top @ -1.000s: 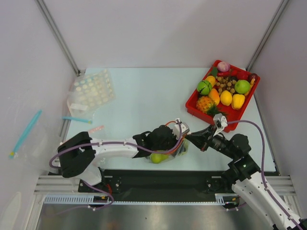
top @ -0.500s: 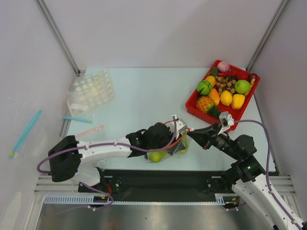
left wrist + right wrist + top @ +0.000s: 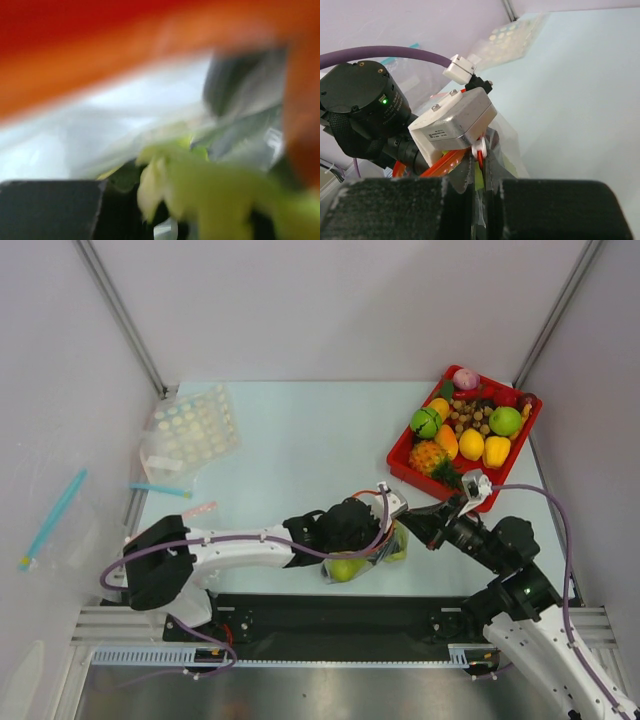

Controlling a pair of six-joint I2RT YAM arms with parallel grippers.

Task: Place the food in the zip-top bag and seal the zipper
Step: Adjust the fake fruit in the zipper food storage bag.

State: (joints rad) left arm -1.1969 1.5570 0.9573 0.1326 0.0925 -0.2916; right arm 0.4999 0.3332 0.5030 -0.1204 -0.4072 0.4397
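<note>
My right gripper [image 3: 479,169]: fingers pressed together, pinching the mouth edge of the zip-top bag [image 3: 509,142]; the zipper [image 3: 480,159] runs up between them.
Right gripper's place: just off the near-left corner of the red tray [image 3: 400,462], on the side toward my 2 bases.
White clip [image 3: 479,146]: a small piece on the zipper just above my right fingertips; I cannot tell what it is.
My left gripper [image 3: 380,532]: pushed in at the bag's mouth, left of the tray's near corner and facing my right gripper. Its own camera gives only a blur of orange, clear film and pale green. Its jaws stand slightly apart; I cannot tell whether they have hold of anything.
Zip-top bag's place: left of the tray's near corner, bunched between my 2 grippers and under my left wrist.
Pear [image 3: 345,569]: green, inside the clear film, farther from the tray than either gripper tip.
Green patch [image 3: 399,543]: yellow-green, in the bag on the side nearer the tray; I cannot tell which piece it is.
Red tray: heaped with toy fruit, at the right side of the table [image 3: 300,440].
Dotted bag [image 3: 190,428]: clear with pale dots, well to the left of the tray.
Blue strip [image 3: 158,489] and pink strip [image 3: 200,508]: also well left of the tray, nearer my bases than the dotted bag.
</note>
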